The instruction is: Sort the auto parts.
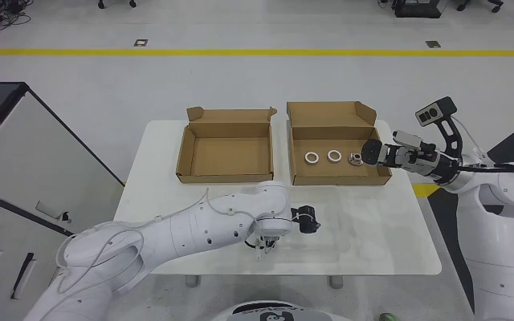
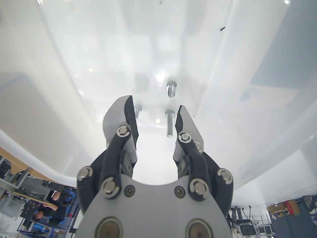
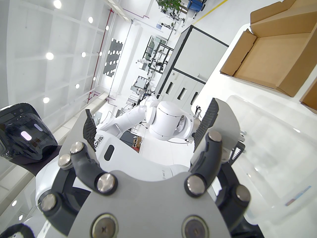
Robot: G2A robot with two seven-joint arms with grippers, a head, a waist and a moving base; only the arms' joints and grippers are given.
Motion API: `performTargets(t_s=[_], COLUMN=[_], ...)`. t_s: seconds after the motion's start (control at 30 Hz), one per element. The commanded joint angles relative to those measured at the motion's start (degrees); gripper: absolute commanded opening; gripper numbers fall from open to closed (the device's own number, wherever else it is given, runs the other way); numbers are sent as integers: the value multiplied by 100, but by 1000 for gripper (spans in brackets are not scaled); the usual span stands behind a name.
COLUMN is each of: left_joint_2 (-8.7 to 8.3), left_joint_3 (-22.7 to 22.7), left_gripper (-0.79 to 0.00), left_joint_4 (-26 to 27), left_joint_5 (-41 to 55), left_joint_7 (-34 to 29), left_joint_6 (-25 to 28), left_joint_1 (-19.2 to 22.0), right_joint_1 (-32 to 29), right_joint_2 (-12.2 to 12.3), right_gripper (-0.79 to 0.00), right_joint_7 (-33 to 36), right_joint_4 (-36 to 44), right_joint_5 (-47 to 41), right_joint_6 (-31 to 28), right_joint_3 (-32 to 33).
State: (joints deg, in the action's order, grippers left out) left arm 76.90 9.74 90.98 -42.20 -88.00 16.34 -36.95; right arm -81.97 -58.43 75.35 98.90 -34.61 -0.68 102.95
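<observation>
Grey floor (image 1: 80, 88) with a yellow line (image 1: 257, 52) behind a white desk (image 1: 161, 160). Two open cardboard boxes sit side by side along the desk's far edge: left box (image 1: 183, 152), right box (image 1: 331, 136). In the right box, in a row: a white ring (image 1: 312, 156), a second white ring (image 1: 333, 156) and a darker round part (image 1: 353, 157). My right gripper (image 1: 371, 152) hangs at that box's right wall, just beside the darker part; its jaws stand wide apart with nothing between them. My left gripper (image 2: 155, 102) is near the middle of the desk's near edge, pointing down into a clear tray (image 2: 49, 75). Its jaws are spread, gripping nothing. A long bolt (image 2: 169, 123) lies on the tray floor between my fingertips, close to one finger. A short bolt (image 2: 171, 89) lies just beyond it. A third bolt (image 2: 137, 111) is partly hidden behind the other finger.
</observation>
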Motion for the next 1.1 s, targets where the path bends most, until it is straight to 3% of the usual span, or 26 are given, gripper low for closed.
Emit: performTargets(t_s=[0.0,1.07], left_joint_2=[22,294], left_joint_3=[0,0], left_gripper=[-397,-437], left_joint_4=[7,-378], left_joint_5=[12,-21], left_joint_7=[0,0], left_joint_6=[0,1], left_joint_1=[-13,-158], right_joint_1=[0,0], right_joint_2=[0,0], right_gripper=[0,0], right_joint_7=[0,0], right_joint_4=[0,0], right_joint_5=[0,0], right_joint_6=[0,0], right_joint_3=[0,0])
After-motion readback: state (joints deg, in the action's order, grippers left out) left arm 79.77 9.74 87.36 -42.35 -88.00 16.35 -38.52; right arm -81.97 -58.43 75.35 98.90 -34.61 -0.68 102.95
